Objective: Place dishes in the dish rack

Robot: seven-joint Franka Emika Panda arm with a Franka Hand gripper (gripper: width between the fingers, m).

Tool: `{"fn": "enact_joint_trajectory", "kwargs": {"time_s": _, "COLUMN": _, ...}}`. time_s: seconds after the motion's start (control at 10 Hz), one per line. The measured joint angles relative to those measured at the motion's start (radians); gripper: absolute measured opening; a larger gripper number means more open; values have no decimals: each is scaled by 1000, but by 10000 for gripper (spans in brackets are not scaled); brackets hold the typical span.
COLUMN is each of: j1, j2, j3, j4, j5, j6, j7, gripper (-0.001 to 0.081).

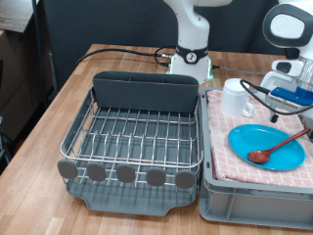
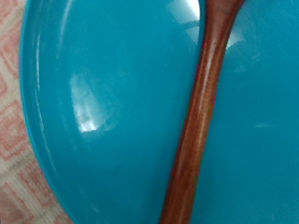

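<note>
1. Three dishes sit on the pink checked cloth (image 1: 220, 132) in the grey plastic crate (image 1: 256, 203), at the exterior view's right: a turquoise plate (image 1: 266, 145), a small dark-brown wooden spoon (image 1: 277, 149) lying across it, and a white mug with a handle (image 1: 235, 97) just beyond.
2. The big silver wire dish rack (image 1: 132, 137) on its dark grey tray has no dish in it, so no dish is put away yet.
3. The robot's gripper (image 1: 287, 95) hangs above the plate and spoon. Its claw is spread.
4. The wrist view shows only the plate (image 2: 112, 103), the spoon handle (image 2: 198, 121) and a bit of the cloth, very close.
5. I think the spoon could slide, because the plate looks smooth and shiny.
6. The thin, round handle could roll away from a crooked pinch.
7. The mug is near and could get bumped.
</note>
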Motion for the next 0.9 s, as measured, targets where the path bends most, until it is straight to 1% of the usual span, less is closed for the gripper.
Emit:
{"fn": "enact_joint_trajectory", "kwargs": {"time_s": 0.3, "j1": 2, "j2": 36, "j3": -20, "j4": -2, "j5": -55, "j6": 37, "j7": 59, "gripper": 803}}
{"fn": "enact_joint_trajectory", "kwargs": {"time_s": 0.7, "j1": 4, "j2": 75, "j3": -39, "j4": -3, "j5": -103, "j6": 77, "j7": 134, "gripper": 803}}
{"fn": "enact_joint_trajectory", "kwargs": {"time_s": 0.8, "j1": 6, "j2": 78, "j3": -42, "j4": -3, "j5": -114, "j6": 79, "j7": 152, "gripper": 732}}
{"fn": "enact_joint_trajectory", "kwargs": {"time_s": 0.9, "j1": 8, "j2": 80, "j3": -42, "j4": -3, "j5": -119, "j6": 79, "j7": 162, "gripper": 585}}
